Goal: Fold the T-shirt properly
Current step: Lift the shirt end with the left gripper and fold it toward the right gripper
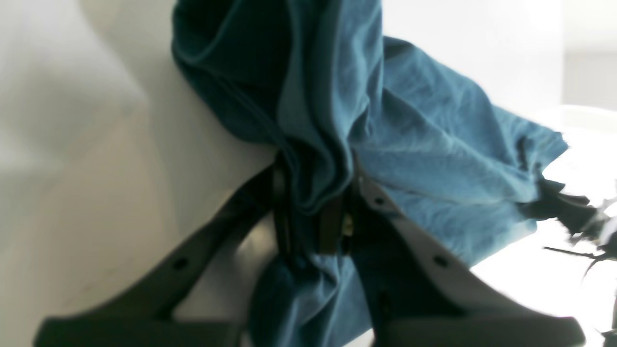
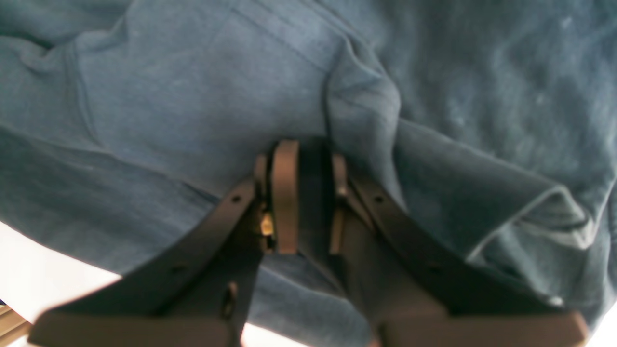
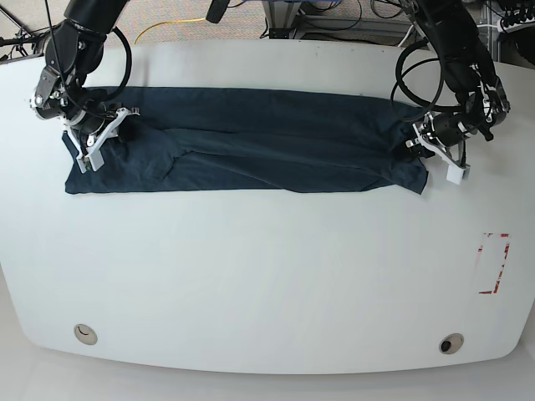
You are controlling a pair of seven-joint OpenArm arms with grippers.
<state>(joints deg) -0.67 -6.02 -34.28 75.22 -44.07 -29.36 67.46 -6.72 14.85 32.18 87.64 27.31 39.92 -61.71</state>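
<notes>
While the T-shirt (image 3: 251, 150) lies folded into a long flat band across the far half of the white counter (image 3: 251, 284), each end is pinched. The left gripper (image 1: 313, 212) has its fingers (image 1: 282, 212) closed on a bunched fold at the end near the counter's edge. The right gripper (image 2: 308, 193) has its fingers (image 2: 285, 193) clamped on cloth at the opposite end. Bare counter stretches wide on the near side, broken only by a red-marked tag (image 3: 493, 263).
</notes>
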